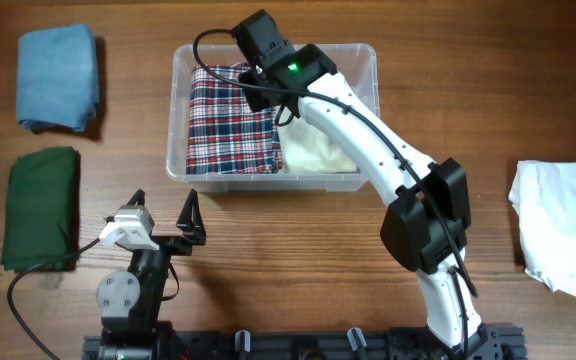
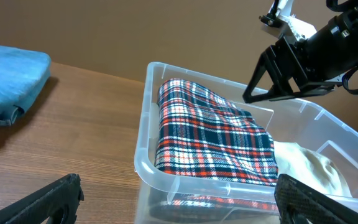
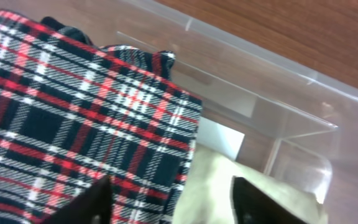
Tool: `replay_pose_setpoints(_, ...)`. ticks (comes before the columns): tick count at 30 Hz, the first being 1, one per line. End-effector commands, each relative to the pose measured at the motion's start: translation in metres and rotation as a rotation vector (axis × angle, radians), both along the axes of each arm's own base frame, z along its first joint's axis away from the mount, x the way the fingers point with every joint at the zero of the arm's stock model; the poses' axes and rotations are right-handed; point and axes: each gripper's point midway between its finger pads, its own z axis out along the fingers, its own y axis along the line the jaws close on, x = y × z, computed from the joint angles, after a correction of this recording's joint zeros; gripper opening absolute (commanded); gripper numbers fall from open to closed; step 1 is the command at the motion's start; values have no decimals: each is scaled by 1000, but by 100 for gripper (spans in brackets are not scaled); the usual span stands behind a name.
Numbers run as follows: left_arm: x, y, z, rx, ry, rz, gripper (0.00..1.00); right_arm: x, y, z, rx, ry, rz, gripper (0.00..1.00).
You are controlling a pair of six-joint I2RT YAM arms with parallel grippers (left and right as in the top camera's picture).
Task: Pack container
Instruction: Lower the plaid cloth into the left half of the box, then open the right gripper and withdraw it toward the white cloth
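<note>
1. Table (image 1: 288, 250): wood top. The white cloth (image 1: 560, 228) at far right runs off the frame edge.
2. Container (image 1: 360, 62): clear tub, top-centre of the table. The right arm (image 1: 363, 125) crosses over it, hiding part of the middle & front-right rim.
3. Plaid cloth (image 1: 230, 125): folded in the container's left half, top corner tucked under the wrist.
4. Cream cloth (image 1: 313, 150): right of the plaid, touching it, mostly behind the arm.
5. Right gripper (image 3: 173, 208): hovers over the plaid/cream seam, fingers apart, nothing betw. them.
6. Left gripper (image 1: 165, 212): raised above the table's front, short of the container, spread wide, empty.
</note>
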Motion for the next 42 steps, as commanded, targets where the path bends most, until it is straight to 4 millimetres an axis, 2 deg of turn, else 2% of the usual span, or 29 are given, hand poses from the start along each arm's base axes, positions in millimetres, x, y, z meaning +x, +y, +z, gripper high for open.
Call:
replay_pose_setpoints(1,0,1,-2,5,0,3,100,4,-1,-5,-47,-16,15,41)
replay_pose_setpoints(5,0,1,-2,5,0,3,100,-3,4,-22,-40,42,37,20)
replay_pose_setpoints(8,0,1,-2,5,0,3,100,-9,10,-39,-27,96,51,11)
replay_pose_setpoints(11,0,1,-2,5,0,3,100,-16,18,-49,-20,126,62,8)
replay_pose_setpoints(16,0,1,-2,5,0,3,100,-26,34,-49,-27,112,95,8)
replay_pose_setpoints(20,0,1,-2,5,0,3,100,-26,36,-48,-33,101,92,8)
replay_pose_setpoints(27,0,1,-2,5,0,3,100,-24,25,-44,-32,112,63,12)
replay_pose_setpoints(35,0,1,-2,5,0,3,100,-25,0,-9,1,114,-17,16)
replay_pose_setpoints(37,0,1,-2,5,0,3,100,-26,-6,2,9,107,-27,25)
replay_pose_setpoints(38,0,1,-2,5,0,3,100,-26,-11,11,17,100,-34,34)
replay_pose_setpoints(40,0,1,-2,5,0,3,100,-27,-20,33,54,86,-47,58)
replay_pose_setpoints(42,0,1,-2,5,0,3,100,-27,-30,56,99,70,-56,71)
